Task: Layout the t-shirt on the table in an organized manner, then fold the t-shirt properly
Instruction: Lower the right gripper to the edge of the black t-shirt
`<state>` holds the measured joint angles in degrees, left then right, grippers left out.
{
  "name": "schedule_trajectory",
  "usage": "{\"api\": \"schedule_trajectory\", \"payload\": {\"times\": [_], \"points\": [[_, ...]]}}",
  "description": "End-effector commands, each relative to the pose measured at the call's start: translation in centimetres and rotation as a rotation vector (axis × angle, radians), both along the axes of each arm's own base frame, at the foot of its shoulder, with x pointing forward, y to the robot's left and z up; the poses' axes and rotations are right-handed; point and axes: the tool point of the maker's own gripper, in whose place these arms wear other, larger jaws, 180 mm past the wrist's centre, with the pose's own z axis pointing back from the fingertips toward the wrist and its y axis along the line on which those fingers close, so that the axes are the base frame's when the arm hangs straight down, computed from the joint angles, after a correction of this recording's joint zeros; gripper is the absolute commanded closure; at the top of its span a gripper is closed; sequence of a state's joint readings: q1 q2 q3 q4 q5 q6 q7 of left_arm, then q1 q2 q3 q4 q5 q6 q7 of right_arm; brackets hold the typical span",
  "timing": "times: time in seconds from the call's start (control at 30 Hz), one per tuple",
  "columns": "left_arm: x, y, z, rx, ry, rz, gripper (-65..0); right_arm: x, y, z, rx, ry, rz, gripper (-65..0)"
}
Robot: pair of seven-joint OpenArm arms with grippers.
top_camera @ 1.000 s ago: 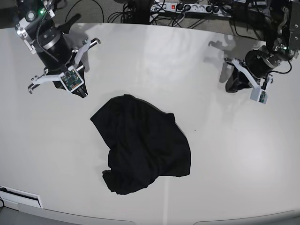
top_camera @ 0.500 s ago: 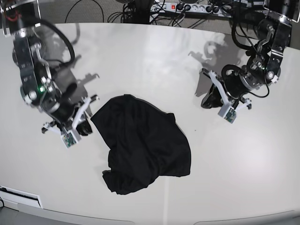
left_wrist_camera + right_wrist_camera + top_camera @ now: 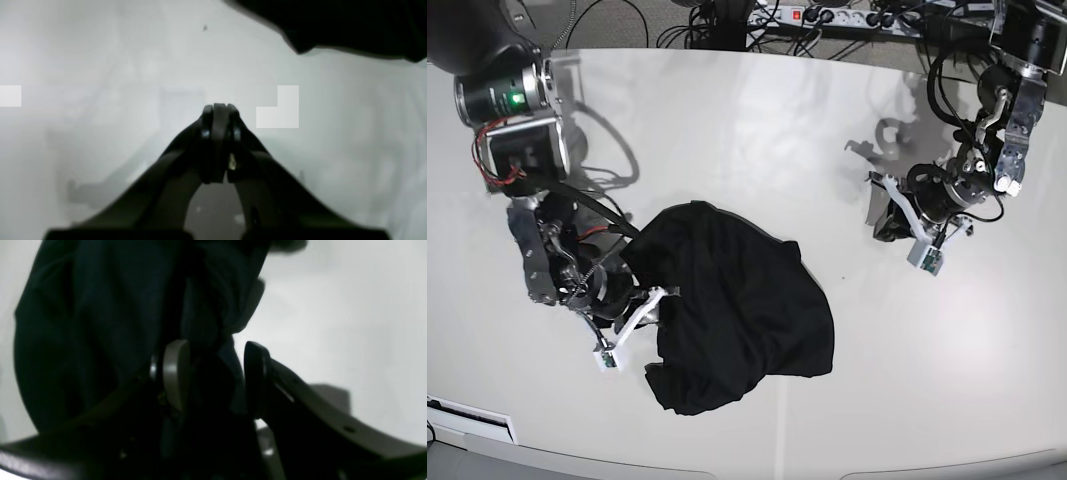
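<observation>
The black t-shirt (image 3: 727,310) lies crumpled in a heap at the middle of the white table (image 3: 757,130). My right gripper (image 3: 655,303) is low at the shirt's left edge. In the right wrist view its fingers (image 3: 175,373) stand apart, open, with dark folds of the t-shirt (image 3: 100,323) lying between and beyond them. My left gripper (image 3: 885,222) hovers over bare table to the right of the shirt, apart from it. The left wrist view shows that gripper (image 3: 220,108) shut and empty, with an edge of the t-shirt (image 3: 333,23) at the top right.
A power strip (image 3: 827,15) with a tangle of cables runs along the table's far edge. A white bar (image 3: 467,420) lies at the near left corner. A small dark speck (image 3: 842,279) marks the table right of the shirt.
My right arm swung down from the back left to the shirt's left edge and its jaws opened. My left arm moved in toward the centre, staying shut.
</observation>
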<state>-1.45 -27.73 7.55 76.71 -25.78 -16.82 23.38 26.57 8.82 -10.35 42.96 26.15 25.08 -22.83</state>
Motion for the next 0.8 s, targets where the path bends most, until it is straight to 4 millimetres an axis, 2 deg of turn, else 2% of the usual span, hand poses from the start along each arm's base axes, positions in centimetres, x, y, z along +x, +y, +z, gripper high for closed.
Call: {"api": "schedule_trajectory", "payload": {"times": [0.0, 0.1, 0.17, 0.23, 0.3, 0.4, 0.57, 0.67, 0.77], "points": [[1.2, 0.1, 1.5, -0.026, -0.049, 0.007, 0.0, 2.0, 0.7, 2.4, 0.043, -0.069, 0.002, -28.9], [1.2, -0.1, 1.6, -0.037, -0.052, -0.002, 0.0, 1.9, 2.0, 2.4, 0.060, -0.067, 0.018, -27.0], [1.3, -0.4, 1.9, -0.046, -0.059, -0.023, 0.0, 2.1, 2.1, 2.6, 0.063, -0.077, 0.017, -16.8], [1.2, -0.7, 2.0, -0.055, -0.065, -0.036, 0.0, 2.2, 2.5, 3.1, 0.079, -0.097, 0.040, -1.1], [1.2, -0.8, 2.0, -0.057, -0.065, -0.042, 0.0, 2.1, 3.3, 4.0, 0.102, -0.122, 0.105, 0.0], [1.2, -0.8, 2.0, -0.057, -0.065, -0.042, 0.0, 1.7, 4.9, 6.6, 0.146, -0.195, 0.229, 0.0], [1.2, -0.8, 2.0, -0.058, -0.066, -0.042, 0.0, 1.5, 5.9, 10.2, 0.072, -0.244, 0.321, 0.0], [1.2, -0.8, 2.0, -0.057, -0.066, -0.042, 0.0, 2.1, 4.8, 12.8, -0.010, -0.306, 0.257, 0.0], [1.2, -0.8, 2.0, -0.057, -0.066, -0.042, 0.0, 2.6, 2.2, 15.7, -0.146, -0.407, 0.115, 0.0]]}}
